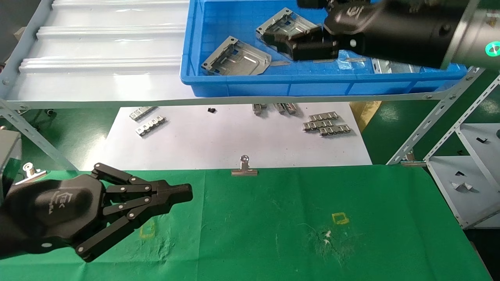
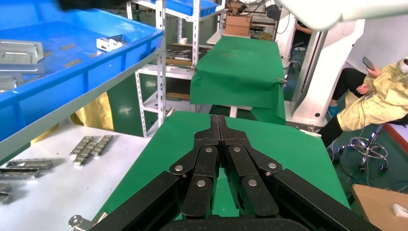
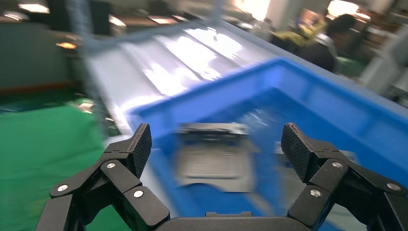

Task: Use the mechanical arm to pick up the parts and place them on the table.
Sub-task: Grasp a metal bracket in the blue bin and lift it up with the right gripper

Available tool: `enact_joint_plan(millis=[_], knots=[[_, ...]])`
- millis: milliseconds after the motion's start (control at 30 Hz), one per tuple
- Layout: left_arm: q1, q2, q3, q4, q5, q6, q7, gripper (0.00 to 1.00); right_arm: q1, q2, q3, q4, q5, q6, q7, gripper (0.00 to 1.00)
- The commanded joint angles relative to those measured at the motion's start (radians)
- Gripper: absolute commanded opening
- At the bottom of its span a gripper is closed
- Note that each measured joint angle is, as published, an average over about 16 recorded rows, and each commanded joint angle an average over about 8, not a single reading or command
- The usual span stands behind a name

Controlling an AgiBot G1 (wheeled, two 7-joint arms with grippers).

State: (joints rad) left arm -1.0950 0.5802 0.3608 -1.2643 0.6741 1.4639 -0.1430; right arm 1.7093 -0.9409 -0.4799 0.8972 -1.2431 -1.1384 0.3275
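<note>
Nothing between open right fingers (image 3: 139,144) (over bin (image 3: 337,115)).

The desk (image 1: 273,234) is covered in bright green cloth, scuffed with pale whitish marks and printed with small yellow square outlines (image 1: 340,218). Beyond its far edge lies a white sheet (image 1: 234,136) carrying silvery slotted strips (image 1: 327,125); a silver binder clip (image 1: 244,169) sits on that edge. The bin (image 1: 312,84) is vivid blue, holding grey metal parts (image 1: 236,58) with embossed grooves. The left claw (image 1: 186,193), near the desk's left edge, is matte black with silver rivets and a white logo. The right claw (image 1: 289,43) is black too, its arm showing a green ring light (image 1: 493,48).
</note>
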Motion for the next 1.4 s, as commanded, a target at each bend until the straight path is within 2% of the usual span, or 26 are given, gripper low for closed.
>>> enact_joint_plan(millis=[33,200,367,433,633,700,867,1400], knots=[[0.0,0.0,0.0,0.0,0.0,0.0,0.0,0.0,0.081,-0.047,-0.037,-0.068,-0.078,0.032,0.014,1.0],[0.0,0.0,0.0,0.0,0.0,0.0,0.0,0.0,0.221,-0.175,-0.108,-0.301,-0.191,0.053,-0.003,1.0],[0.0,0.0,0.0,0.0,0.0,0.0,0.0,0.0,0.304,-0.288,-0.148,-0.517,-0.257,0.107,-0.056,0.98],[0.0,0.0,0.0,0.0,0.0,0.0,0.0,0.0,0.326,-0.325,-0.157,-0.586,-0.276,0.145,-0.075,0.82],[0.0,0.0,0.0,0.0,0.0,0.0,0.0,0.0,0.35,-0.403,-0.174,-0.709,-0.305,0.278,-0.11,0.09],[0.0,0.0,0.0,0.0,0.0,0.0,0.0,0.0,0.347,-0.413,-0.18,-0.72,-0.307,0.308,-0.115,0.0],[0.0,0.0,0.0,0.0,0.0,0.0,0.0,0.0,0.329,-0.419,-0.198,-0.717,-0.303,0.338,-0.112,0.0],[0.0,0.0,0.0,0.0,0.0,0.0,0.0,0.0,0.288,-0.419,-0.265,-0.705,-0.281,0.355,-0.058,0.0]])
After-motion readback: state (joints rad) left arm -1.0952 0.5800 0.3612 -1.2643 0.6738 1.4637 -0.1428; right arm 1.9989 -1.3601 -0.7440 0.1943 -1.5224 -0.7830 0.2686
